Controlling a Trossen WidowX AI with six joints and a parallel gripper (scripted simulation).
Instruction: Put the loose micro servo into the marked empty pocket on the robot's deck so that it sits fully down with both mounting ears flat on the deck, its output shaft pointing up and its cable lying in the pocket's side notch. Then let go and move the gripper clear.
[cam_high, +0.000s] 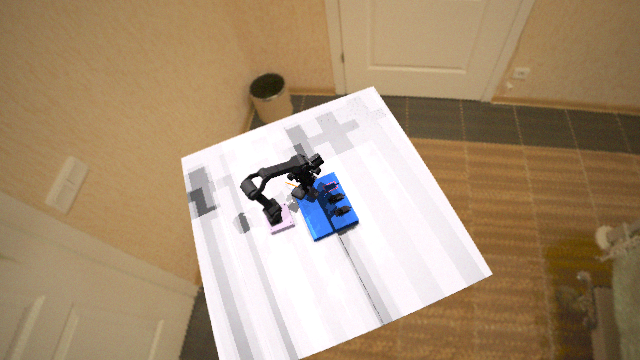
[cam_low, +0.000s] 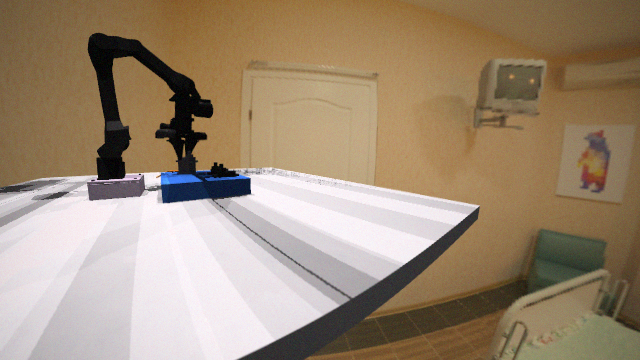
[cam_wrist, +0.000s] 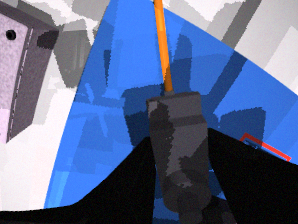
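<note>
The loose micro servo (cam_low: 187, 165) (cam_wrist: 178, 120) is a dark grey block standing on the blue deck (cam_high: 316, 226) (cam_low: 183, 192) (cam_wrist: 125, 30), shaft end up. Its orange cable (cam_high: 291, 184) (cam_wrist: 162, 45) runs off past the deck's edge. My gripper (cam_low: 187, 155) (cam_wrist: 178, 139) points down and is shut on the servo, with a black finger against each side. No lift off the deck can be made out. The marked pocket's red outline (cam_wrist: 270, 148) lies to the right in the wrist view, partly hidden by a finger. The top view of the servo is blocked by the arm.
Two black servos (cam_high: 336, 198) (cam_high: 342, 211) sit in the deck beside the marked pocket. The arm's pale pink base block (cam_high: 283, 225) (cam_low: 116, 188) (cam_wrist: 12, 75) stands beside the deck. The white table's edge (cam_low: 479, 206) is far off to the right in the exterior view.
</note>
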